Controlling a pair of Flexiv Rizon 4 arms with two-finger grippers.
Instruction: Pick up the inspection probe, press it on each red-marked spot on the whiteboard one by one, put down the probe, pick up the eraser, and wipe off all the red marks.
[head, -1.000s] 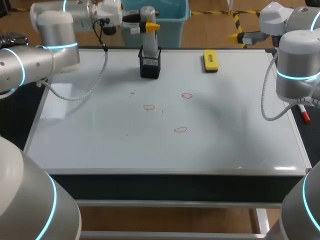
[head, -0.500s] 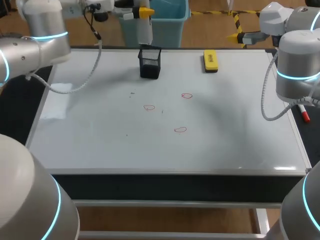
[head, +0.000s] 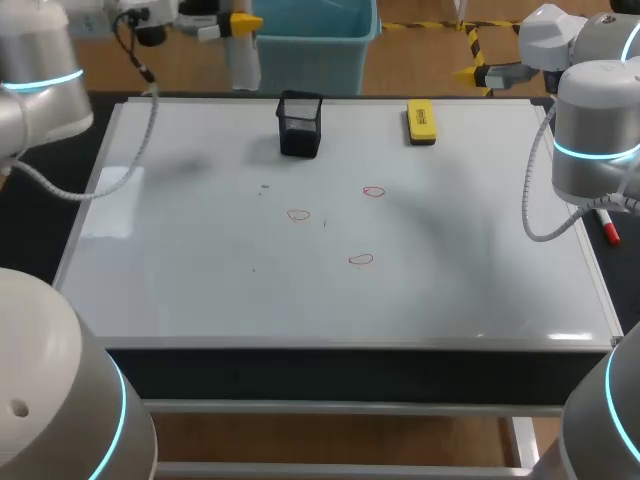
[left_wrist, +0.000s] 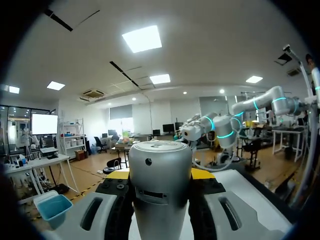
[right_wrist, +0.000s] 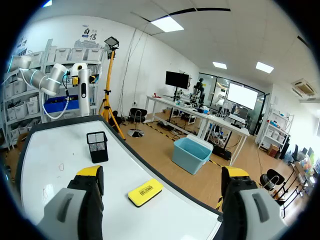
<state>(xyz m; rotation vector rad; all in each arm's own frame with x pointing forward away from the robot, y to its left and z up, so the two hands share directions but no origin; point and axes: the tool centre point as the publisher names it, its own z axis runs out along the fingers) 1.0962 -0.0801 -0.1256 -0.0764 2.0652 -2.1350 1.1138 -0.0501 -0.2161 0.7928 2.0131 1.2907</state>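
Left wrist view: probe (left_wrist: 160, 190) between jaws

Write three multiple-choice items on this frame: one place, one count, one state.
1. Where is the eraser?
A. On the whiteboard near its far edge, right of the black holder
B. Inside the holder
C. At the whiteboard's near edge

2. How many red marks are on the whiteboard?
A. Two
B. Three
C. Five

3. What state is the probe in?
A. Standing in the holder
B. Lying flat on the whiteboard
C. Clamped in the left end effector, lifted off the board

Answers: 1 A, the head view shows it by the far edge. 2 B, three small red loops sit mid-board. 3 C, the fingers flank its sides in the left wrist view, and the holder is empty.
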